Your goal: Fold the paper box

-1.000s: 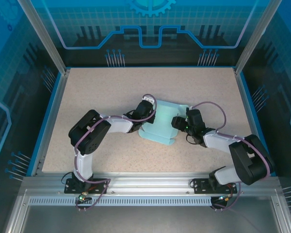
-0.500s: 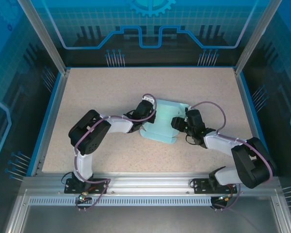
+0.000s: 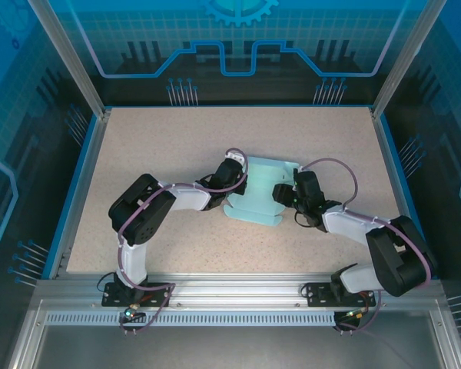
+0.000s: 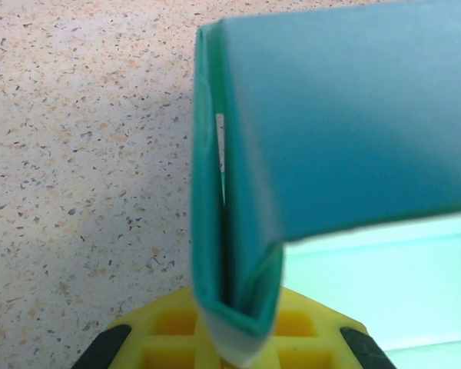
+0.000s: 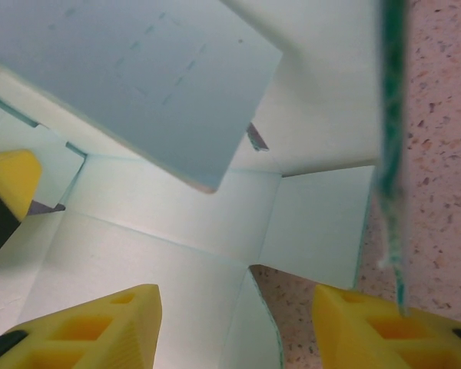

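Box position: the paper box [image 3: 257, 196] lay partly folded near the middle of the speckled table [image 3: 177, 146], between the two arms.
Left gripper: the left gripper [image 3: 235, 187] was clamped on the box's left wall, where the wrist view showed doubled layers of card [image 4: 230, 231] pinched between its yellow fingers [image 4: 307, 330].
Right gripper: the right gripper [image 3: 280, 194] sat at the box's right side with its jaws partly apart; its yellow fingers [image 5: 84, 323] straddled a card edge and a loose flap [image 5: 138, 84] hung above, but whether anything was actually gripped I cannot tell.
Step in hand: likely raising and tucking the side walls while the left arm anchored the box.
Next move: probably called for the right gripper to press the loose flap down along its crease without dragging the box out of the left grip.
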Available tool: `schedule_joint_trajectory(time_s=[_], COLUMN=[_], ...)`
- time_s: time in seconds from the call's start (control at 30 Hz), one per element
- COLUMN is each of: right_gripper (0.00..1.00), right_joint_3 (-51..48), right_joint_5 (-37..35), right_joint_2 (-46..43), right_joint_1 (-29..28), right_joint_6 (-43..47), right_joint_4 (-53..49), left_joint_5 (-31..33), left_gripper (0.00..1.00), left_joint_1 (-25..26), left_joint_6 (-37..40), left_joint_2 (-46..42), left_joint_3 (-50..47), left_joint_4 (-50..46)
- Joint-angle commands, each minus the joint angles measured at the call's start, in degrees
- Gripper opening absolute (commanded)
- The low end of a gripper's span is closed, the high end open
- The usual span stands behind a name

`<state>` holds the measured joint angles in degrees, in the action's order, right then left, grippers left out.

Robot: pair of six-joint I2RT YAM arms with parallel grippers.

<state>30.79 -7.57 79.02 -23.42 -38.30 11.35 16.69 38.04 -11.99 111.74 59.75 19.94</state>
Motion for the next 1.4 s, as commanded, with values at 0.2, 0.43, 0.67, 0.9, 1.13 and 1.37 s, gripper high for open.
schedule_joint_trajectory(time_s=[0.2, 0.43, 0.67, 0.9, 1.13, 1.37], right_gripper=[0.58, 0.64, 0.58, 0.48, 0.46, 0.42], right_joint_3=[1.91, 1.6, 1.11, 0.23, 1.64, 1.91], right_joint_5=[-3.48, 1.81, 5.02, 6.39, 8.16, 10.02], right_joint_2=[0.55, 2.92, 1.9, -0.71, 2.01, 6.26], right_joint_1=[2.77, 2.86, 2.95, 2.7, 2.43, 0.51], right_joint_6=[0.77, 1.78, 2.78, 4.95, 5.61, 4.46], right_joint_4=[-4.38, 1.81, 6.08, 7.73, 8.78, 10.55], left_joint_5=[-1.15, -1.13, -1.22, -1.38, -1.48, -1.57], left_gripper=[0.0, 0.0, 0.0, 0.0, 0.0, 0.0], left_joint_1=[0.39, 0.37, 0.43, 0.44, 0.44, 0.45], left_joint_6=[0.91, 1.0, 1.0, 1.0, 1.0, 1.05], left_joint_2=[-1.7, -1.64, -1.53, -1.35, -1.43, -1.35], left_joint_3=[-0.51, -0.51, -0.34, -0.29, -0.26, -0.16], left_joint_4=[-0.31, -0.52, -0.62, -0.53, -0.72, -0.77])
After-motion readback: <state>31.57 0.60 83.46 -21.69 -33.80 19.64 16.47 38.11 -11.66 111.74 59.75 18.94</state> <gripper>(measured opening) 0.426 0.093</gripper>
